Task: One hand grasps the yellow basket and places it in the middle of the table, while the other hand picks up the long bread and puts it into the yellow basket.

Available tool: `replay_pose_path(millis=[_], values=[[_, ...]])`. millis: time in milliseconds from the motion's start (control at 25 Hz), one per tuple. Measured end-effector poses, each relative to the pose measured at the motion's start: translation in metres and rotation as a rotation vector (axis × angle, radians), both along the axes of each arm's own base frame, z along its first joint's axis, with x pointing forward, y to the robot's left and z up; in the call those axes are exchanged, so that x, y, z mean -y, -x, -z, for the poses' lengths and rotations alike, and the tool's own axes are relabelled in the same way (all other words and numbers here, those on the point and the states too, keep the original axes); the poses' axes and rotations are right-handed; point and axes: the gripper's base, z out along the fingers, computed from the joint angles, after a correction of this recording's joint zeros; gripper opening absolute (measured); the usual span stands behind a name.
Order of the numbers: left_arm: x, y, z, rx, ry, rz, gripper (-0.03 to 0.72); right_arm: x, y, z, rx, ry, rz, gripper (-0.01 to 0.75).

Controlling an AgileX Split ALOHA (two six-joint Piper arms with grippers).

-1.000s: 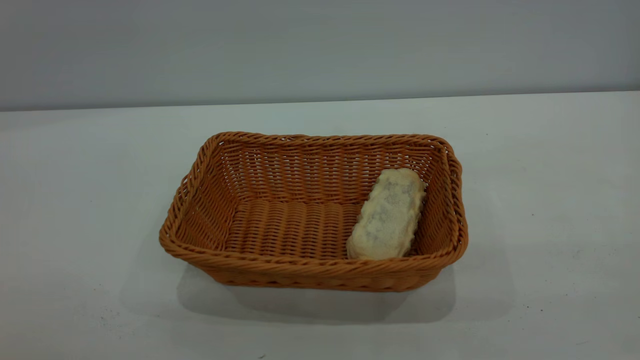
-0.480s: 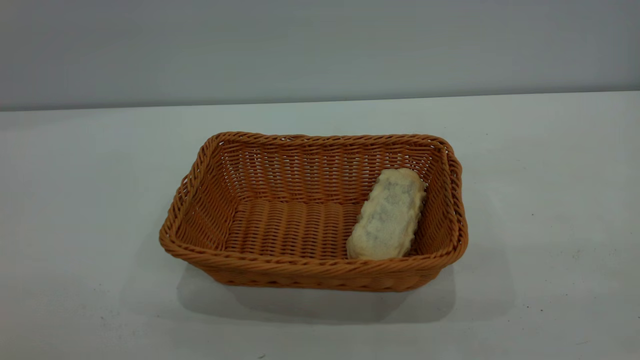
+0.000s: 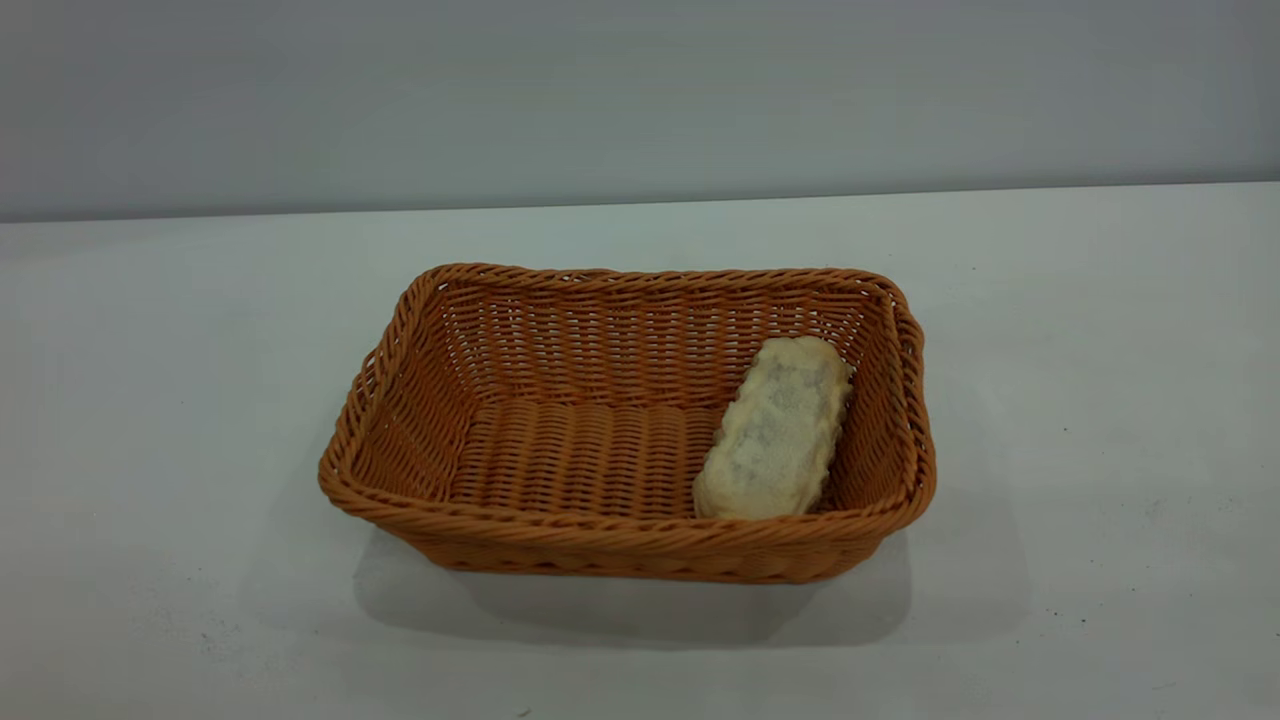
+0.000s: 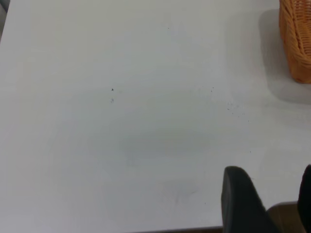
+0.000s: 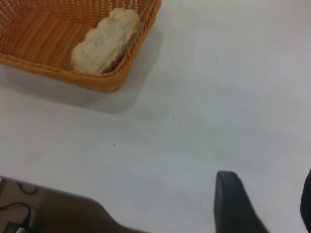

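Note:
The yellow basket (image 3: pixel 620 430) stands in the middle of the white table (image 3: pixel 150 400), orange-tan wicker with a braided rim. The long bread (image 3: pixel 775 430) lies inside it against the right wall, pale mottled underside up. It shows again in the right wrist view as the long bread (image 5: pixel 104 41) in the yellow basket (image 5: pixel 43 34). Neither arm appears in the exterior view. My left gripper (image 4: pixel 269 177) hangs open over bare table near its edge, a corner of the yellow basket (image 4: pixel 297 39) far off. My right gripper (image 5: pixel 267 182) is open over bare table, well away from the basket.
A plain grey wall (image 3: pixel 640 90) runs behind the table. The table's edge (image 5: pixel 58 194) shows in the right wrist view, with dark cables (image 5: pixel 14 213) below it. A few tiny dark specks (image 4: pixel 112 90) mark the tabletop.

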Motion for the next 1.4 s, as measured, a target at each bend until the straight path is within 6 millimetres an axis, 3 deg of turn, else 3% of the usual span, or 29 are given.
replay_pose_path(millis=[1400], values=[[0.0019,0.0006,0.0000,0.000,0.000,-0.111,0.357,0.0000,0.0000,0.0000,0.000,0.000,0.000,0.319]])
